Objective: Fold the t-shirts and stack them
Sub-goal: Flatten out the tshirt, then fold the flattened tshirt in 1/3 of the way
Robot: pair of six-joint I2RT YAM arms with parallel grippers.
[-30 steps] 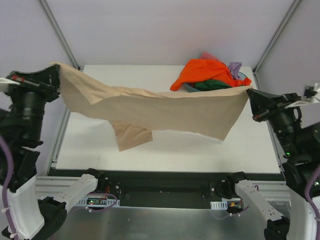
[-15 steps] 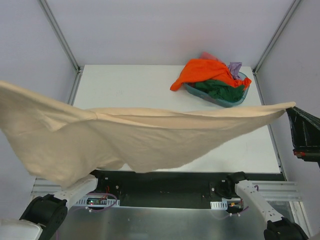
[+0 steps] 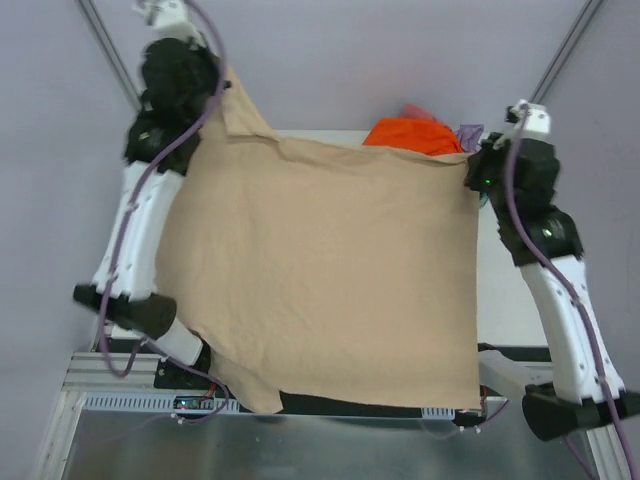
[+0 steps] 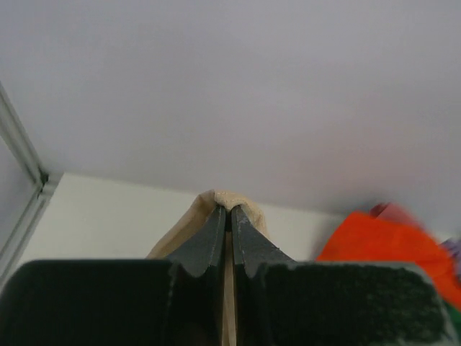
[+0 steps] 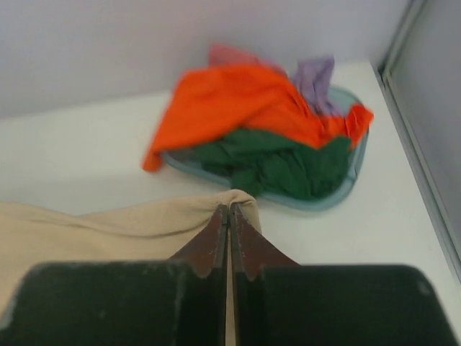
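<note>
**A basin, a white surface and the frame around them**

A teal translucent plastic basin [image 5: 324,202] stands on the far right part of the flat white surface [image 5: 72,137], close to its right edge. The basin is shallow and has a rounded rim; only its near and right sides show. A grey metal rail [image 5: 421,173] runs along the right edge of the surface. A left silver metal post [image 3: 100,40] and a right silver metal post [image 3: 567,50] rise slanted before the plain pale grey walls [image 3: 350,50]. At the near edge lies a dull grey metal plate [image 3: 300,450].
</note>
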